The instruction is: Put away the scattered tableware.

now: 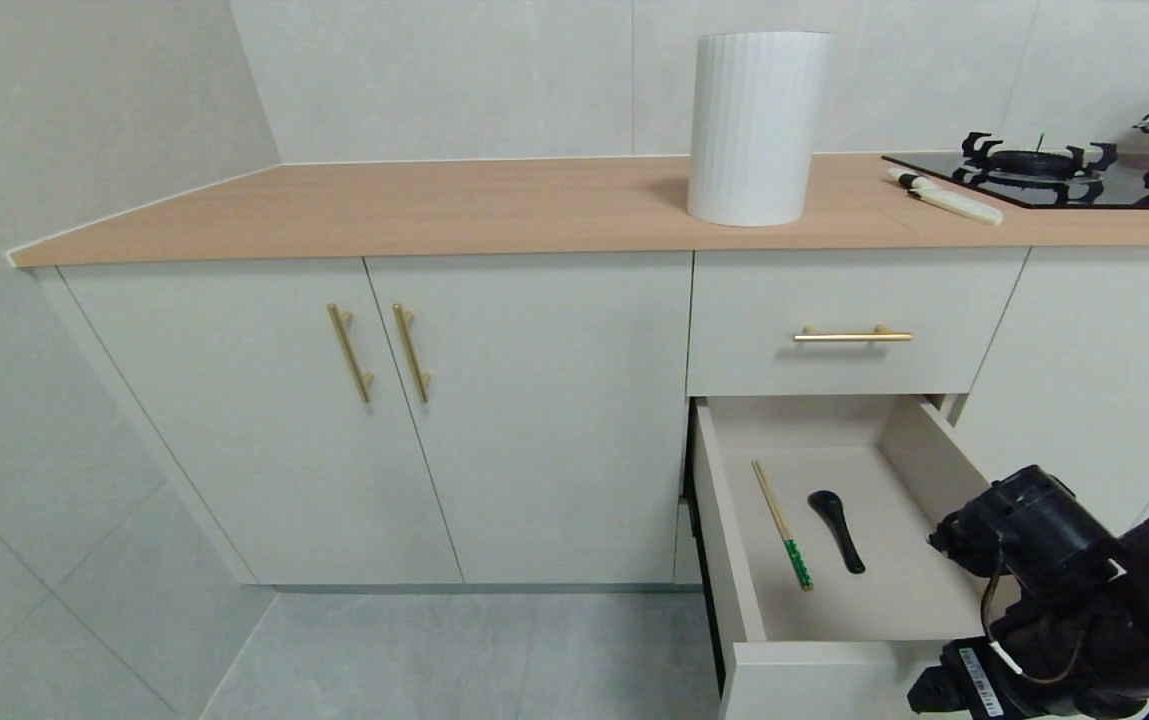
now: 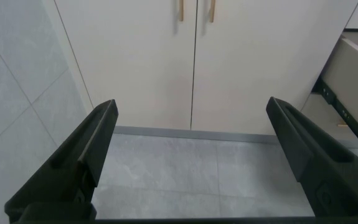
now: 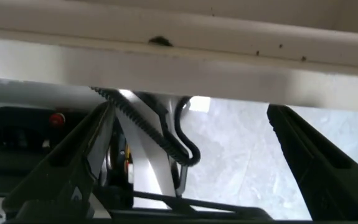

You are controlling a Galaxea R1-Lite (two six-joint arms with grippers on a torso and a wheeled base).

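- The pale, cream-fronted lower drawer [image 1: 734, 560] stands pulled out below a shut upper drawer with a gold bar handle [image 1: 852, 336].
- On the drawer floor lie a pair of wooden chopsticks with green ends [image 1: 782, 525] and, just beside them but apart, a black spoon [image 1: 837, 530]. Both lie lengthwise, running from the back of the drawer towards its front.
- A cream-coloured long utensil [image 1: 944, 197] rests on the light wooden worktop [image 1: 434, 210], between a tall white ribbed cylinder [image 1: 754, 125] and a black gas hob [image 1: 1044, 170].
- The right arm [image 1: 1034, 560] is at the front right corner of the open drawer.
- In the right wrist view the right end effector [image 3: 190, 109] is released, its dark fingers [image 3: 315, 162] spread wide with nothing between them, close under a pale panel edge [image 3: 179, 56].
- The left end effector [image 2: 191, 106] is also released and empty, its fingers [image 2: 85, 162] wide apart over the grey tiled floor [image 2: 185, 174]. It faces the two cream cabinet doors [image 2: 141, 62].
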